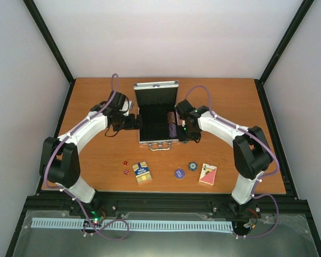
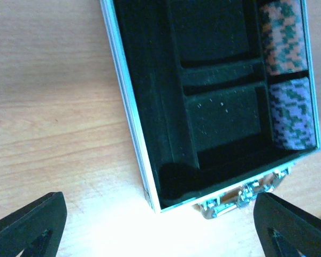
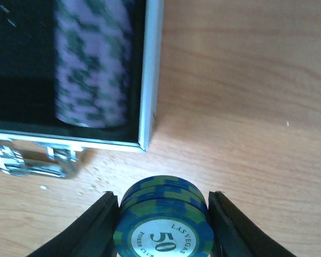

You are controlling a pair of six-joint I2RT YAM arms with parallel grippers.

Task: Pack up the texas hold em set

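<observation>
Left claw [image 2: 158, 230] hangs wide open, empty, beside the silver metal case [image 1: 156, 85], which sits open mid-table with black felt lining. Two ribbed chip rows [image 2: 291, 112] lie inside. Right claw [image 3: 163, 211] grips round blue-green chips [image 3: 163, 227]. Nearer: two tiny red dice [image 1: 125, 163].

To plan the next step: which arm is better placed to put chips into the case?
Right. The right end effector grips a blue chip stack beside the case, near the purple chip row. The left end effector is open, empty.

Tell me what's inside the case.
In the case: an orange chip row and a purple chip row along one side; other slots show bare black lining. Beneath the rows is hidden.
</observation>
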